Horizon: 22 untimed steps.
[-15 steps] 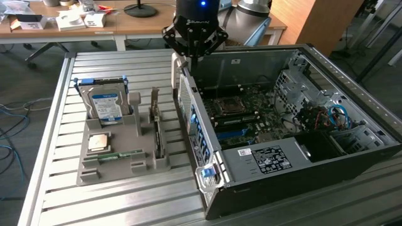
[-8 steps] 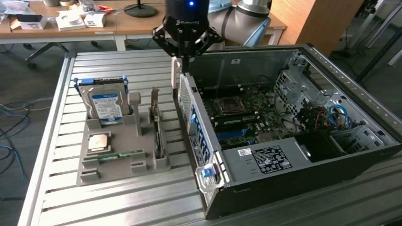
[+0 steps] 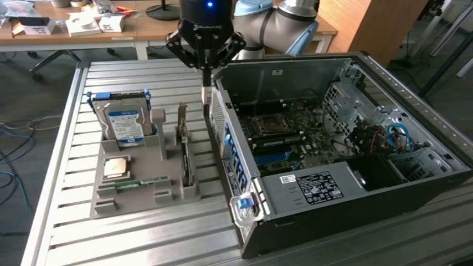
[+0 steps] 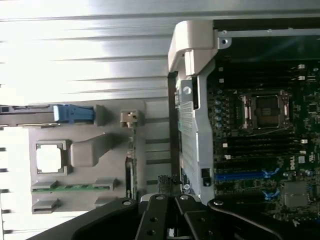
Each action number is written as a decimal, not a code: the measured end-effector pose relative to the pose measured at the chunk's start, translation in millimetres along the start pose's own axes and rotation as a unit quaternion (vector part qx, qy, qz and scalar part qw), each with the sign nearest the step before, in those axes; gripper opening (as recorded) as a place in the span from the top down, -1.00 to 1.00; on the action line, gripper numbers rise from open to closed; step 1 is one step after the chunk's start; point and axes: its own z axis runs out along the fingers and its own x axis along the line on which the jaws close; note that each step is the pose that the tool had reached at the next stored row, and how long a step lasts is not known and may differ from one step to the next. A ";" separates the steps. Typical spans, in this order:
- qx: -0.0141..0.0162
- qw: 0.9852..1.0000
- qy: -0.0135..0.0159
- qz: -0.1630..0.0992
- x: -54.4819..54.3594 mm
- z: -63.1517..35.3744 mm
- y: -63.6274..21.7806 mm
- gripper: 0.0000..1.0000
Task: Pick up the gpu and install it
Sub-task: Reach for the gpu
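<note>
The parts tray and computer case were overlooked obliquely from afar by the exterior camera, and viewed straight down, closer, by the wrist camera.

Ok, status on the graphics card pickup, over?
Gripper shut, above the gap between tray and computer case. Graphics card on edge in the tray, not picked up. Nothing over the card.

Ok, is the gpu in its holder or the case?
In the holder: the gpu stands on edge in the grey holder, outside the case.
</note>
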 end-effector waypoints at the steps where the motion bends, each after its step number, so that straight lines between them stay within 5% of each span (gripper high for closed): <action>1: 0.000 1.000 0.000 0.000 2.5 0.0 -0.2 0.79; 13: 0.000 1.000 0.000 0.001 33.7 0.5 -2.6 0.79; 22: 0.000 1.000 0.000 0.001 41.0 0.7 -3.1 0.79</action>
